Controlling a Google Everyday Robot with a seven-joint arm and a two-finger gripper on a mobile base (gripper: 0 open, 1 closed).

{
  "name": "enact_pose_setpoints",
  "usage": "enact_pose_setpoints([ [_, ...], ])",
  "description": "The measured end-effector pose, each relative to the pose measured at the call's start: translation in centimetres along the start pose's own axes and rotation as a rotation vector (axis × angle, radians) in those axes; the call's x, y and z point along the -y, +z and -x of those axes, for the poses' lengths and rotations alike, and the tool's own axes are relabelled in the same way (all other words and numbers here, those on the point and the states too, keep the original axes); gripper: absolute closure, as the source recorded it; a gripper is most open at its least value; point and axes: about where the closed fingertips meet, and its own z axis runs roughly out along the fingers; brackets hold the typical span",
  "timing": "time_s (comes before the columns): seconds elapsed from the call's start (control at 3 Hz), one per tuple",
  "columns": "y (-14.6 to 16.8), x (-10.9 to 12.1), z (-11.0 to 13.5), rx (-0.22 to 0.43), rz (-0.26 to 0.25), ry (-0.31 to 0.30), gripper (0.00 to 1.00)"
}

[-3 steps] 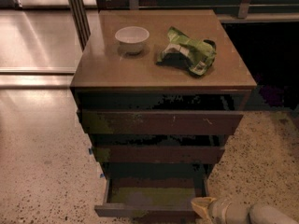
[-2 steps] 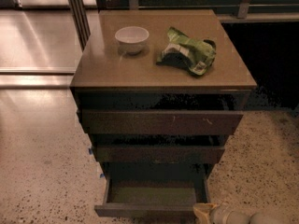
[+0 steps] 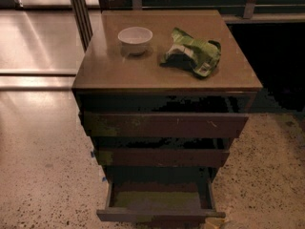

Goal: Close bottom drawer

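Under the surface [image 3: 109, 68], the bottom drawer [image 3: 157, 200] is standing pulled out furthest, its front offering a push face. A green bag [image 3: 195, 56] and white bowl [image 3: 135, 36] are sitting up top. My hand [image 3: 215, 222] is peeking in at the drawer's right corner, probably lining up; open or closed, I cannot tell.

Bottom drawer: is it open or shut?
Open: the bottom drawer juts out, its olive floor showing. The tool shows beside its front corner.
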Motion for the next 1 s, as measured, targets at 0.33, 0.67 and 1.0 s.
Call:
enact_pose_setpoints([
  [0.33, 1.7, 2.9, -2.6, -0.037, -0.025, 0.051, 1.00],
  [0.67, 3.2, 5.0, -4.4, -0.076, -0.038, 0.090, 1.00],
  [1.0, 4.2, 6.7, -4.8, -0.098, -0.047, 0.103, 1.00],
])
